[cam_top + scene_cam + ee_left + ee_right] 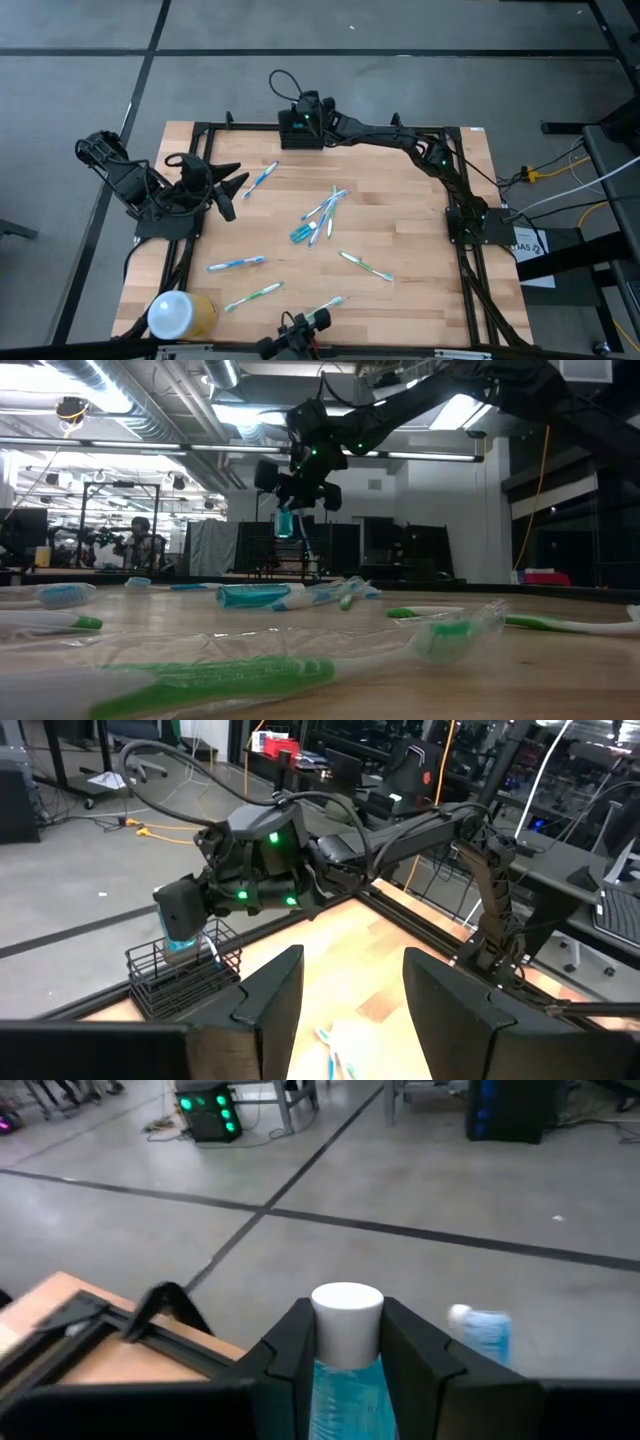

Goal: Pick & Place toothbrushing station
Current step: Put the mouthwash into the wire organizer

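Holding blue tube with white cap between right claw fingers, cap end up, directly over toothbrushing station at table far edge; black wire rack sits there, likely for vertical drop into slot. Parked at left table side, left claw partly open, nothing in it, facing rack. Lying loose mid-table: toothbrushes, probably awaiting same trip. Standing at near-left corner: white-and-yellow cylinder.

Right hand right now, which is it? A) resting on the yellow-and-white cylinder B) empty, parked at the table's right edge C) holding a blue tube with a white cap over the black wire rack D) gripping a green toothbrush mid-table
C: the right hand grips a blue tube with a white cap, directly above the black wire rack at the table's far edge.
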Tool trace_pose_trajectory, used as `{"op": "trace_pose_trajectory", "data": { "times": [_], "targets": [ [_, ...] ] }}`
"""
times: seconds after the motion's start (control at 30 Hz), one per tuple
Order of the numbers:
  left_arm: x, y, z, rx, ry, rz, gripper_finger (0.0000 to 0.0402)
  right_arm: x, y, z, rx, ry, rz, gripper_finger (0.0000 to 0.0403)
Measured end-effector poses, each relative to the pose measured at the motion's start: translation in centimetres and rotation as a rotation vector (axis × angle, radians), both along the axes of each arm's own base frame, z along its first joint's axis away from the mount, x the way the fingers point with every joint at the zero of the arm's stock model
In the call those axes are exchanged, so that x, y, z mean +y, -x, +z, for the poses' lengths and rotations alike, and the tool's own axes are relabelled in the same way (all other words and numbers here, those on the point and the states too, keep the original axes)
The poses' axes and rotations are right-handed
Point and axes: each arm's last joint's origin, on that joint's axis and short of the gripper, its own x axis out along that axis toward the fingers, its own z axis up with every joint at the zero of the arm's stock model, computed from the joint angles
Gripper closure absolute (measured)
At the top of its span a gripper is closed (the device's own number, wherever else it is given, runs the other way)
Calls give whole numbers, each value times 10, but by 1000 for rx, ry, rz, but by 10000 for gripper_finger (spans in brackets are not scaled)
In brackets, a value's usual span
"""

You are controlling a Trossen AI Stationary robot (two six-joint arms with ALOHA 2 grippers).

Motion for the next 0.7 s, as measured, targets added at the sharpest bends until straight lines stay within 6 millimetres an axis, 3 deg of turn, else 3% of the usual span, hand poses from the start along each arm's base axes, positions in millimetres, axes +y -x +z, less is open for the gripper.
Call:
{"op": "trace_pose_trajectory", "data": {
  "times": [0.7],
  "targets": [
    [-8,2,-1,22,-26,-51,233,5,-3,2,86,123,17,312]
  ]
}}
